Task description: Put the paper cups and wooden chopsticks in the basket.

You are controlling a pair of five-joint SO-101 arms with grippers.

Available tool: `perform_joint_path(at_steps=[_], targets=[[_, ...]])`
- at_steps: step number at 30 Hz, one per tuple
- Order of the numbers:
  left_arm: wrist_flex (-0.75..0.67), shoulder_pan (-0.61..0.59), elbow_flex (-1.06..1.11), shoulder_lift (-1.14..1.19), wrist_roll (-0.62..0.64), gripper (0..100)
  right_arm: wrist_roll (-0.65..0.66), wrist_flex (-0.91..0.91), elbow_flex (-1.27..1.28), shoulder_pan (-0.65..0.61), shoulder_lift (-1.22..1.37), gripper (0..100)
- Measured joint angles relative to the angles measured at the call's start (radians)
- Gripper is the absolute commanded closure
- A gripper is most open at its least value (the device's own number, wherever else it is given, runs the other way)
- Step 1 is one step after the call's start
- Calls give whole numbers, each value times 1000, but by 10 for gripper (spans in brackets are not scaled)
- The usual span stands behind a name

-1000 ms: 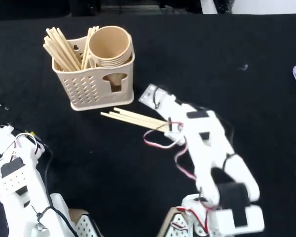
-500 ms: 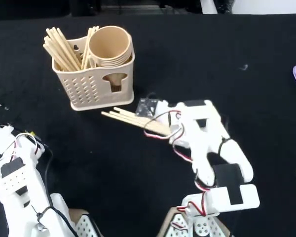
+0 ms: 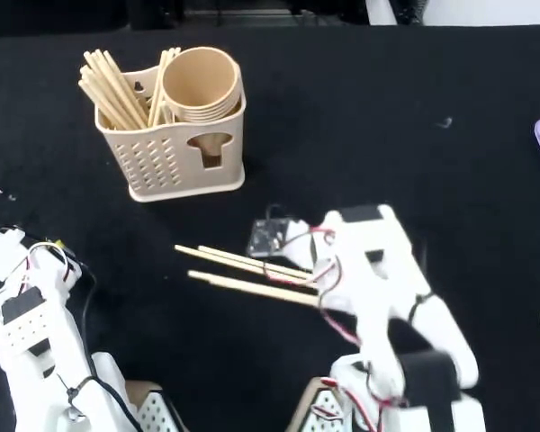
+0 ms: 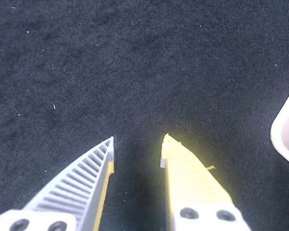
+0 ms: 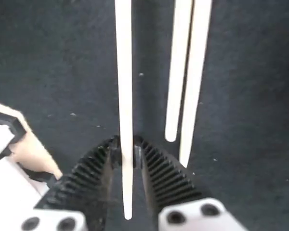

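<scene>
Right pincer (image 5: 126,145) pulled back from perforated basket (image 3: 175,166), clenched on slim wooden chopstick (image 5: 124,72); left pincer (image 4: 138,139) parted.

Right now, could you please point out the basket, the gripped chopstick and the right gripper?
basket (image 3: 162,164), high view, front wall
gripped chopstick (image 5: 124,72), right wrist view, mid-shaft
right gripper (image 5: 126,142), right wrist view, between fingertips

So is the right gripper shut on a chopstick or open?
Shut. The right gripper pinches one chopstick between its jaws in the right wrist view; two other chopsticks lie free beside it.
</scene>
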Motion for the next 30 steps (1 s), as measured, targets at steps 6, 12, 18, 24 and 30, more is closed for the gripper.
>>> perform_joint_path(at_steps=[6,12,18,24,30], targets=[[0,0,0,0,0,838,-135,-172,118,-89,-69,988],[0,0,0,0,0,838,-284,-249,140,-282,-71,986],[0,0,0,0,0,838,-400,-247,141,-428,-71,838],[0,0,0,0,0,838,-491,-204,57,-535,-71,750],[0,0,0,0,0,838,-605,-279,-26,-641,-58,750]])
